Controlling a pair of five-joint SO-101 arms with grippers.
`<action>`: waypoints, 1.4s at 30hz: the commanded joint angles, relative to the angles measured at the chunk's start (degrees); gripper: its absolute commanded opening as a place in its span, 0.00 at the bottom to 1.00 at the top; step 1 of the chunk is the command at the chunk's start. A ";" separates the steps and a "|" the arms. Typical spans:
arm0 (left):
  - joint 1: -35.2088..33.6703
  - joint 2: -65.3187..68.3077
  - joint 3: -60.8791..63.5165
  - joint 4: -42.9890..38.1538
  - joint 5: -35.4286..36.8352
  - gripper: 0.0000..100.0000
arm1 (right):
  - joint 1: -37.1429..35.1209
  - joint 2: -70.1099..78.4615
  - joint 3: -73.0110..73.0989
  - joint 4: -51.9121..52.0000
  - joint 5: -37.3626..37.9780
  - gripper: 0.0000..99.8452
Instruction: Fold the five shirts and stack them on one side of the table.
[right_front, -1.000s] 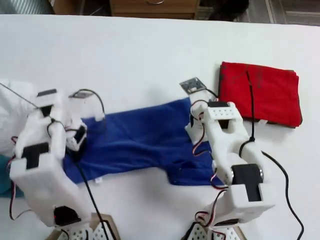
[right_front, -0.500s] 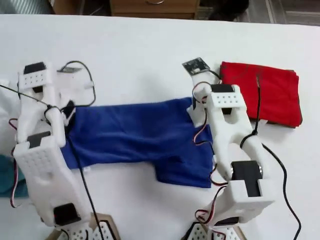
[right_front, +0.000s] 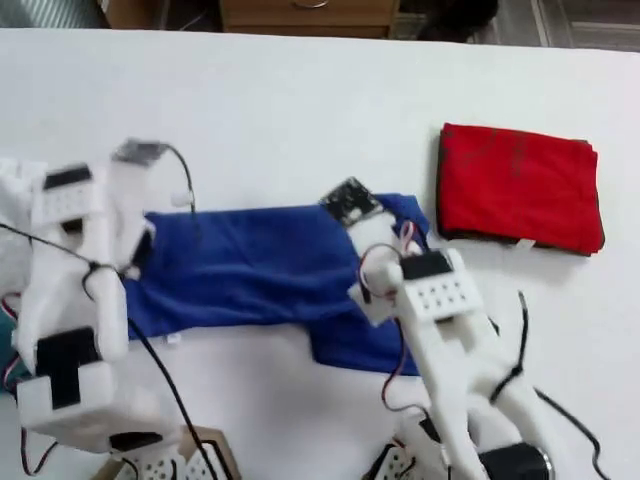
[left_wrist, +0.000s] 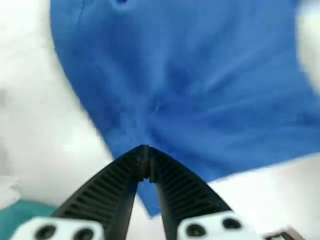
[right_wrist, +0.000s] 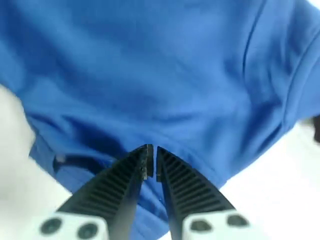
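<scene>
At the far left a scrap of teal cloth (left_wrist: 15, 220) lies beside the left arm. The left gripper (left_wrist: 145, 167) has its jaws pressed together, empty, over the left part of the blue cotton shirt (right_front: 250, 265). The shirt is stretched in a long band across the middle of the white table (right_front: 300, 80), with one flap reaching toward the near edge. At its right end, the right gripper (right_wrist: 151, 162) is empty above the same fabric, only a sliver of gap showing between its tips. Further right the folded red shirt (right_front: 520, 190) sits as a neat rectangle, close to the blue shirt's right end, and is likely the base of the stack.

The step in hand looks like drawing the blue cotton shirt flat and folding it lengthwise. To do it well, both arms should travel together at matching height and pace, with the cloth taut between them so it neither sags nor twists. Neither gripper is holding the cloth. The right arm should steer clear of the folded red shirt, and the protruding flap needs tucking under before release.
</scene>
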 joint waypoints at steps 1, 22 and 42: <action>-1.85 -2.73 10.33 -14.51 -0.09 0.03 | 2.95 -3.74 2.20 -1.19 0.44 0.02; -3.43 0.09 12.53 -19.34 2.29 0.03 | -8.66 0.92 6.15 9.71 10.02 0.02; -3.43 0.09 12.70 -19.43 2.29 0.03 | 4.35 -18.42 13.45 -1.89 11.78 0.02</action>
